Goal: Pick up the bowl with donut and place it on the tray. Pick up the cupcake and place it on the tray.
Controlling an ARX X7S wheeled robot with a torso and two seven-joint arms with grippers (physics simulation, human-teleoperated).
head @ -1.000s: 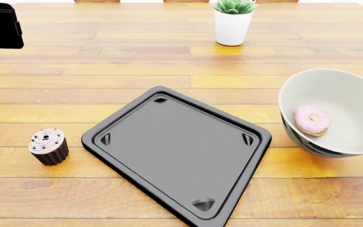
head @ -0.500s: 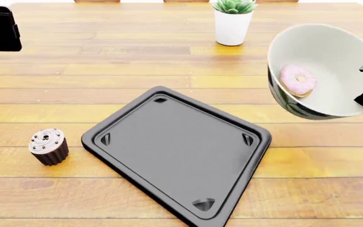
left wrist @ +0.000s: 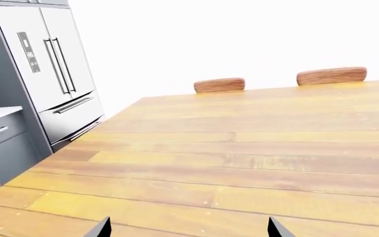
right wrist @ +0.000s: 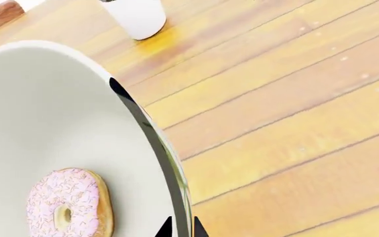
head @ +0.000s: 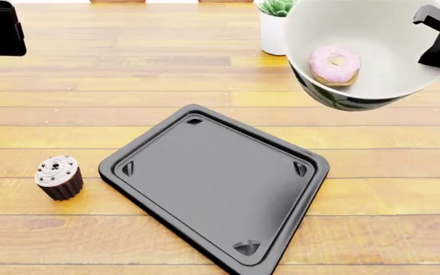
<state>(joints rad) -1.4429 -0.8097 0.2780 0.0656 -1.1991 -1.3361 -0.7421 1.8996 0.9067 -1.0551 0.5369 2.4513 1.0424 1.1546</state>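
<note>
Off-white inside and pale with dark leaf marks outside, the bowl (head: 361, 51) hangs in the air, tilted, its rim clamped in the right pincer (head: 439, 40). A pink-iced donut (head: 333, 65) lies inside, towards the side away from that pincer. This looks like the carry step; next, the bowl likely needs moving over the black tray (head: 216, 183), below and well apart, then lowering level. Left pincer (head: 2, 28) hovers far off, jaws apart, holding nothing. Cupcake (head: 59, 177) waits on the worktop (head: 204, 80).

No readable text, label, brand or number appears anywhere; the fridge (left wrist: 45, 74) door panel is too blurred to read.
</note>
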